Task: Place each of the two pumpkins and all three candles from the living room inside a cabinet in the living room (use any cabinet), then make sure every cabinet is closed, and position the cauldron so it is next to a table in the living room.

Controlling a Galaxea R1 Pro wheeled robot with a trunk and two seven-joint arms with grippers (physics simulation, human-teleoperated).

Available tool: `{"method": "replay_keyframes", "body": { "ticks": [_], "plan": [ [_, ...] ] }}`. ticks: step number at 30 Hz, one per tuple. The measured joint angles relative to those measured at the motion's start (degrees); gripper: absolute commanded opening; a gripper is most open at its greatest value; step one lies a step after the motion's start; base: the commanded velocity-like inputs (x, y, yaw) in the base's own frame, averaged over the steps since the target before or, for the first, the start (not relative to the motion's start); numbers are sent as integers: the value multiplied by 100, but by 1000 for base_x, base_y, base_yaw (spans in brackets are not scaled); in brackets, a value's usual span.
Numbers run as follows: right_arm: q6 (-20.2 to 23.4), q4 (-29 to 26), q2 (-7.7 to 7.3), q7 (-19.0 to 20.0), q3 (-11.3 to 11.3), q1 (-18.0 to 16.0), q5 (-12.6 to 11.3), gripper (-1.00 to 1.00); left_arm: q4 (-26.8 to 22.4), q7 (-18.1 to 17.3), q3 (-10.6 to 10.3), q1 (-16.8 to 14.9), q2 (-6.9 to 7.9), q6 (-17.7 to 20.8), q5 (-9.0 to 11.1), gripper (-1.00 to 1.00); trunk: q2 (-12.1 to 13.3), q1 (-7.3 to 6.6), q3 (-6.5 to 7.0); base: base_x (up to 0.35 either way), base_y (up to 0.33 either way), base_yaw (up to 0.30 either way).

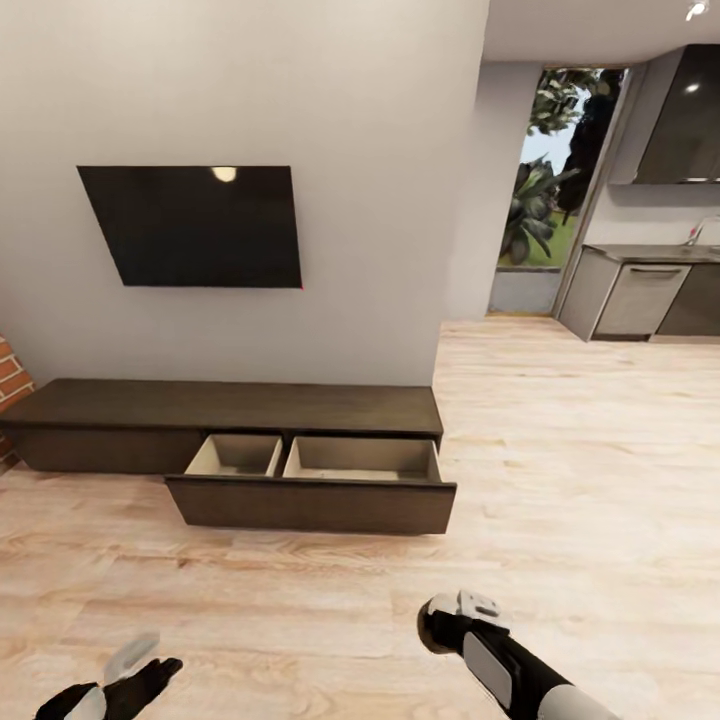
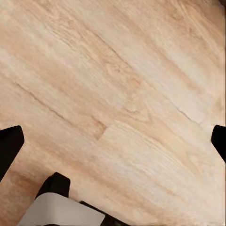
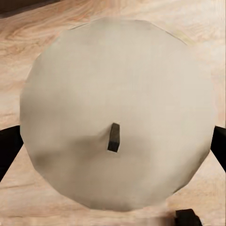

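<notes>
R gripper (image 3: 113, 136) clamped on candle (image 3: 117, 113); open cabinet drawer (image 1: 360, 460) ahead, slightly to its left; L gripper (image 2: 113, 141) open, empty

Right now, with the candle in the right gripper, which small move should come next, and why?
Probably drive forward toward the cabinet. Its drawer stands open with a pale, bare inside, but a stretch of wood floor lies between it and the right gripper, whose fingers flank the candle.

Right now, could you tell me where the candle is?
The candle sits between the right gripper's jaws, low in the head view, above the floor before the cabinet.
</notes>
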Motion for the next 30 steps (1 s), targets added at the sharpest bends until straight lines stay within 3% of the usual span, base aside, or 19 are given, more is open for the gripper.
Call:
{"method": "replay_keyframes", "body": {
  "ticks": [2, 4, 5, 7, 10, 12, 16, 19, 30],
  "plan": [
    [939, -761, 23, -573, -42, 3, -22, -100, -1347, 41, 21, 109, 388, 948, 0, 100, 1, 0, 0, 166, 3, 0],
    [1522, -1607, 28, -1137, -51, -2, 9, -100, -2669, 95, 61, 398, 618, 1564, 21, 100, 0, -1, 1, 189, 1, 0],
    [1879, -2090, 28, -1533, -55, 2, 9, -100, -3540, 257, 179, 622, 724, 1996, 35, 100, 1, -1, -1, 198, 0, 0],
    [2321, -3101, 35, -2079, -52, 0, -73, -100, -5377, 904, 631, 921, 779, 3021, 9, 100, 0, -1, 1, 170, 0, 0],
    [2679, -3797, 38, -2405, -49, 0, -304, -100, -6628, 1542, 1127, 1048, 712, 3769, 92, 100, 0, 0, 0, 120, 0, 0],
    [2792, -4023, 33, -2564, -50, 1, -354, -100, -6828, 1649, 1254, 1069, 666, 3885, 193, 100, 1, 0, 0, 120, 0, 0],
    [2910, -4225, 36, -2724, -50, 3, -408, -100, -6943, 1717, 1400, 1082, 642, 3953, 744, 100, 1, 0, -1, 164, 0, 0],
    [2919, -4251, 38, -2739, -50, 3, -414, -100, -6953, 1724, 1453, 1087, 644, 3960, 1043, 100, 1, -1, -1, 252, 0, 0],
    [2923, -4282, 37, -2691, -50, 3, -416, -100, -6943, 1720, 1491, 1100, 663, 3969, 1278, 100, 1, -1, -1, 269, 0, 0]
  ]
}}
